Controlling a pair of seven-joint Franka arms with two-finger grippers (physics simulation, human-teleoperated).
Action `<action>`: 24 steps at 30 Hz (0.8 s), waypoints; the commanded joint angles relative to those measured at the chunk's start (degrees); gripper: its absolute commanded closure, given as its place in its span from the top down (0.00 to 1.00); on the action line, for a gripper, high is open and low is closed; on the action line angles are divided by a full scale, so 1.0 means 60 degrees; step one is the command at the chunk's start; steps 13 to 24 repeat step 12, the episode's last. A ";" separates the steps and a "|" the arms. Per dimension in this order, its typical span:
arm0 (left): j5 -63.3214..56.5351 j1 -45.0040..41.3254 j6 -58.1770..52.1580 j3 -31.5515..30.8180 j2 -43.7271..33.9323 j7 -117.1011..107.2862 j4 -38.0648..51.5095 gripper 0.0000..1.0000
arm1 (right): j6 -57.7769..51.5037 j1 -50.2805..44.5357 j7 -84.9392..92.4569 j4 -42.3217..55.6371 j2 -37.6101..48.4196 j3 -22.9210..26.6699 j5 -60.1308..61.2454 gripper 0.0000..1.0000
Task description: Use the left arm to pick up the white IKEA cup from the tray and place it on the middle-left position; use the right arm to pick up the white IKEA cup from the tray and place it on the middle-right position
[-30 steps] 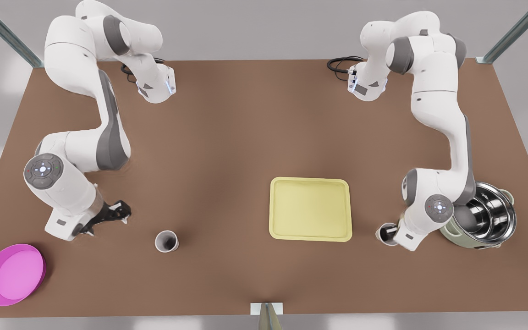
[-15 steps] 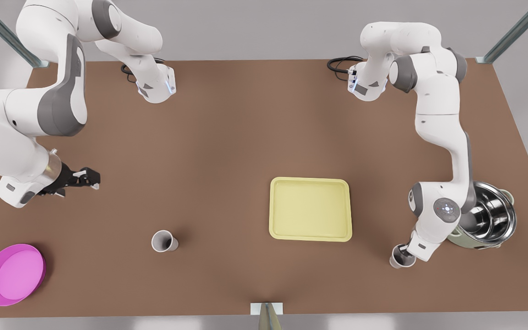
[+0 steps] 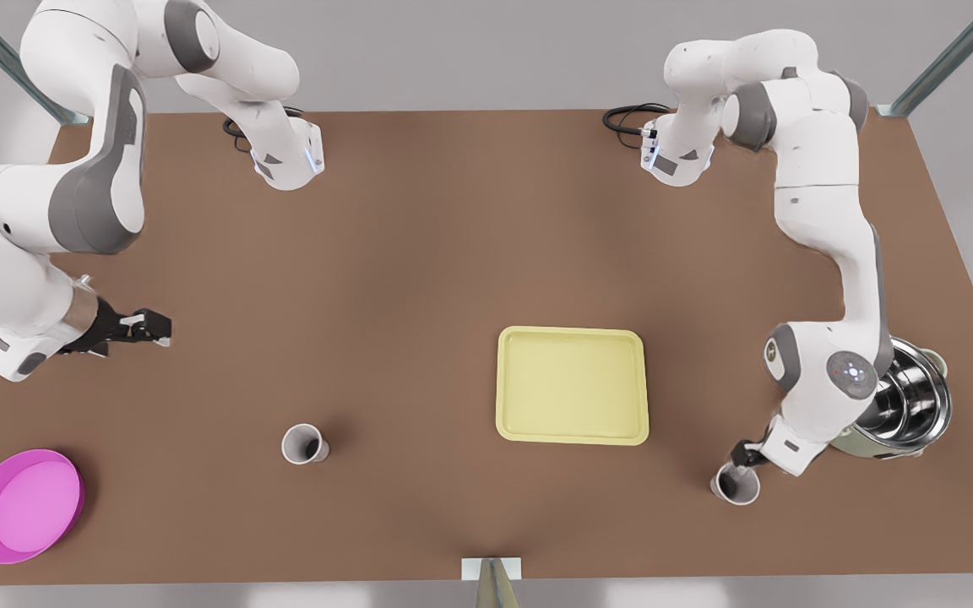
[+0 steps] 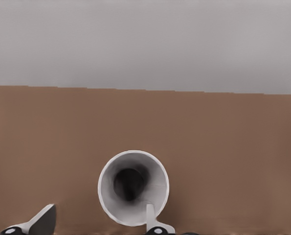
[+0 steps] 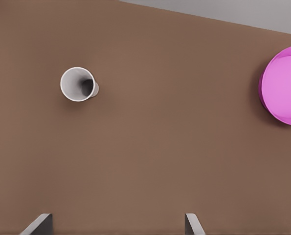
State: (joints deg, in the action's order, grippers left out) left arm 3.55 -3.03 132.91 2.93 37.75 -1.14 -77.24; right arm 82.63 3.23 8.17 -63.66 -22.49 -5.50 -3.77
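Note:
The pale-yellow tray [image 3: 572,438] lies bare on the brown table. One white cup [image 3: 305,443] stands upright on the tabletop toward the front view's left of the tray; it appears again as a small cup [image 5: 78,84] in the right wrist view. My right gripper [image 3: 155,327] [image 5: 116,224] hovers open well away from it, toward the front view's left edge. The other white cup [image 3: 736,486] [image 4: 133,187] stands on the table at the front view's right of the tray. My left gripper [image 3: 745,457] [image 4: 99,223] is open just above its rim.
A round magenta bowl [image 3: 26,505] [image 5: 283,85] sits at the near corner on the front view's left. A steel pot [image 3: 905,404] stands beside the left arm's elbow at the front view's right. Cables [image 3: 626,118] lie by the arm bases at the far edge.
My left gripper carried its cup a little toward the near edge, then opened and rose off it. My right gripper drew back from its cup toward the front view's left.

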 commanded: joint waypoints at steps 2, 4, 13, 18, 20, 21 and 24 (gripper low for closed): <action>0.0697 0.0022 -0.6885 0.0054 -0.2611 0.0731 -0.0062 1.00 | -0.0031 0.0004 -0.0160 0.0019 0.0013 -0.0007 -0.0016 1.00; 0.0448 -0.0007 -0.6216 0.0010 -0.5001 0.0702 -0.2302 1.00 | -0.0017 0.0005 -0.0146 0.0005 0.0013 -0.0036 -0.0016 1.00; -0.0432 -0.0271 -0.6171 0.0024 -0.4563 0.0673 -0.1717 1.00 | -0.0031 0.0019 -0.0160 0.0005 0.0013 -0.0007 -0.0016 1.00; -0.0432 -0.0271 -0.6171 0.0024 -0.4563 0.0673 -0.1717 1.00 | -0.0031 0.0019 -0.0160 0.0005 0.0013 -0.0007 -0.0016 1.00; -0.0432 -0.0271 -0.6171 0.0024 -0.4563 0.0673 -0.1717 1.00 | -0.0031 0.0019 -0.0160 0.0005 0.0013 -0.0007 -0.0016 1.00; -0.0432 -0.0271 -0.6171 0.0024 -0.4563 0.0673 -0.1717 1.00 | -0.0031 0.0019 -0.0160 0.0005 0.0013 -0.0007 -0.0016 1.00; -0.0432 -0.0271 -0.6171 0.0024 -0.4563 0.0673 -0.1717 1.00 | -0.0031 0.0019 -0.0160 0.0005 0.0013 -0.0007 -0.0016 1.00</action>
